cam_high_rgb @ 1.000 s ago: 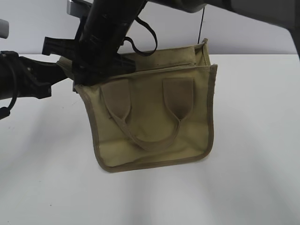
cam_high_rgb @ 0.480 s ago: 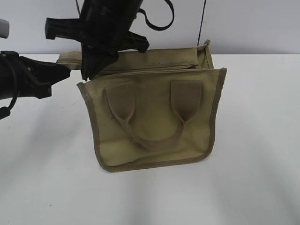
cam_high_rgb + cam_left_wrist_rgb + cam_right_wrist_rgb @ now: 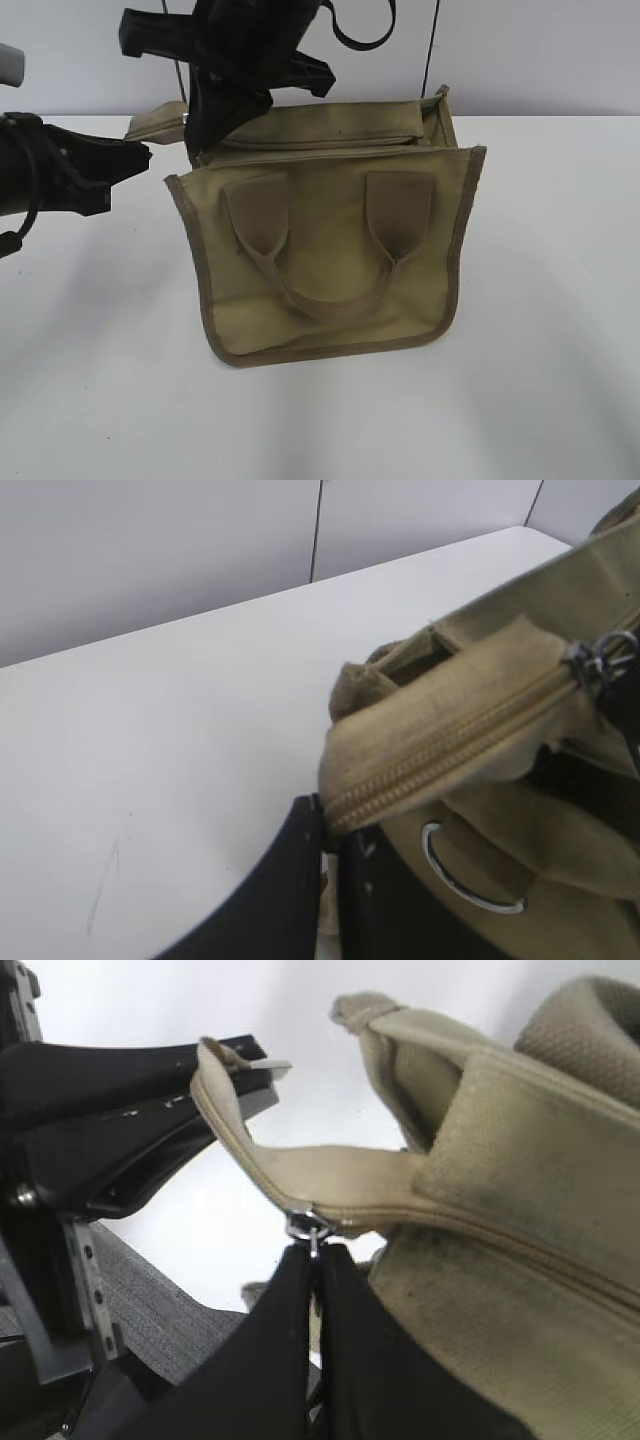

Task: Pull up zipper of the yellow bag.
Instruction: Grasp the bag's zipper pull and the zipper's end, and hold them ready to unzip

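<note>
The yellow bag (image 3: 420,300) stands on the white table, its handle side facing the exterior view. The zipper (image 3: 320,143) runs along its top panel; its khaki teeth show in the left wrist view (image 3: 450,740). My left gripper (image 3: 142,155) (image 3: 330,830) is shut on the fabric at the zipper's left end. My right gripper (image 3: 205,145) (image 3: 315,1252) reaches across from above and is shut on the silver pull (image 3: 308,1225), close to that left end. The pull also shows in the left wrist view (image 3: 600,660).
The white table (image 3: 540,380) lies all round the bag, with a pale wall behind. A metal ring (image 3: 460,875) hangs on the bag's side below the zipper. A black strap (image 3: 360,35) loops above the bag. The left gripper also shows in the right wrist view (image 3: 120,1120).
My right gripper has risen and moved a little right with the pull. The bag's top has straightened and shifted right, and the end tab held by the left gripper has come into sight.
</note>
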### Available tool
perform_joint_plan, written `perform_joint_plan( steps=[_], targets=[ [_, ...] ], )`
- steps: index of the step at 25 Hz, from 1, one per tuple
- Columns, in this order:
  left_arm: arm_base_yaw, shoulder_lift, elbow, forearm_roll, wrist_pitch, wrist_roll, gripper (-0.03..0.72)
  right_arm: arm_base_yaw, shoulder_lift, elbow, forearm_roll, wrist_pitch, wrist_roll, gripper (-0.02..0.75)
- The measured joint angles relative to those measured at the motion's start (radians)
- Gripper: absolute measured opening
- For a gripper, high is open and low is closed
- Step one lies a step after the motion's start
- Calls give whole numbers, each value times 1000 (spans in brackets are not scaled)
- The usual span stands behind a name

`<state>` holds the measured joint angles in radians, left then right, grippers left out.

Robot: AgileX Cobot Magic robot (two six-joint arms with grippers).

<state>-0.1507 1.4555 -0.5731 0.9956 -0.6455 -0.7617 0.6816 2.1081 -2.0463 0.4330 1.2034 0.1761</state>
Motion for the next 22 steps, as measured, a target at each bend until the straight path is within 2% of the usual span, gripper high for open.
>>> perform_joint_plan(
  steps=[14, 17, 22],
  targets=[
    [-3, 0, -3, -10, 72, -26, 2, -99, -1, 3, 38, 7, -88, -13],
    [-4, 0, -3, -10, 83, -26, 2, -105, -7, 41, 41, 5, -106, -13],
    [-4, 0, -3, -10, 115, -27, 2, -107, -59, 152, -20, -2, -132, -13]
  ],
)
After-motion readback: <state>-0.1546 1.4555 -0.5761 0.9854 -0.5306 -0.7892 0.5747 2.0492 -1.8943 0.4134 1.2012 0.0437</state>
